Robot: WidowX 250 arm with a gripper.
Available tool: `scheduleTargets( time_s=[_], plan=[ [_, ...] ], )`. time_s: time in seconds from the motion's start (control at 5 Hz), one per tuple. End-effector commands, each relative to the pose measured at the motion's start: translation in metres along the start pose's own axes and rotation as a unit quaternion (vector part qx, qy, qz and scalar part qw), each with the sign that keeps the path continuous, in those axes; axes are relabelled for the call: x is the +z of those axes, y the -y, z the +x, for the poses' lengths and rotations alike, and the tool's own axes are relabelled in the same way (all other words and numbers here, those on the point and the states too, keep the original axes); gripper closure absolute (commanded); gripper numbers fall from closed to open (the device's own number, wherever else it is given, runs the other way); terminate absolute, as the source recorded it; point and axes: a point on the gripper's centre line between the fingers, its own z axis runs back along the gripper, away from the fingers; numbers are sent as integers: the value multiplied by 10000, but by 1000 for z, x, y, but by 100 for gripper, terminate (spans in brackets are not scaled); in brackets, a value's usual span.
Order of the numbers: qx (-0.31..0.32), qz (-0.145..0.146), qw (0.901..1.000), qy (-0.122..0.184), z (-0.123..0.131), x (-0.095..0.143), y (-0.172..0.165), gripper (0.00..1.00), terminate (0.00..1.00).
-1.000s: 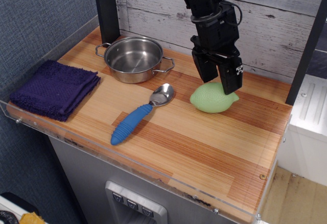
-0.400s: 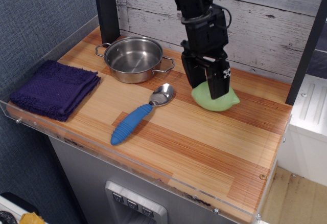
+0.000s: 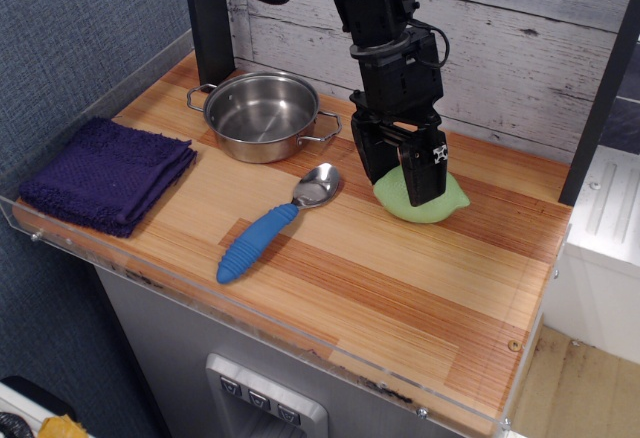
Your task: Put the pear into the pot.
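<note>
The pale green pear [image 3: 447, 201] lies on the wooden counter at the right, its pointed tip toward the right. My black gripper [image 3: 398, 184] has come down over it. The jaws are spread, one finger on each side of the pear's left part, and the fingers hide some of the fruit. I cannot tell whether the pads touch it. The small steel pot [image 3: 262, 114] with two loop handles stands empty at the back left, well to the left of the gripper.
A steel spoon with a blue ribbed handle [image 3: 268, 228] lies between the pot and the pear. A folded dark purple cloth [image 3: 108, 173] lies at the left. A black post [image 3: 210, 18] stands behind the pot. A clear plastic lip [image 3: 250, 323] runs along the front edge.
The gripper has moved left and down, from above the pear's right side to straddling it. The pear has stayed in place.
</note>
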Motion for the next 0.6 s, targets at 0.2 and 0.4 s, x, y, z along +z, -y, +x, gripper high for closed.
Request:
scheduleTargets(
  time_s=[0.2,0.4],
  plan=[
    [73,58,9999,74,5,-3,8,100,0],
    [103,70,9998,123,8,3,8,100,0]
  ],
)
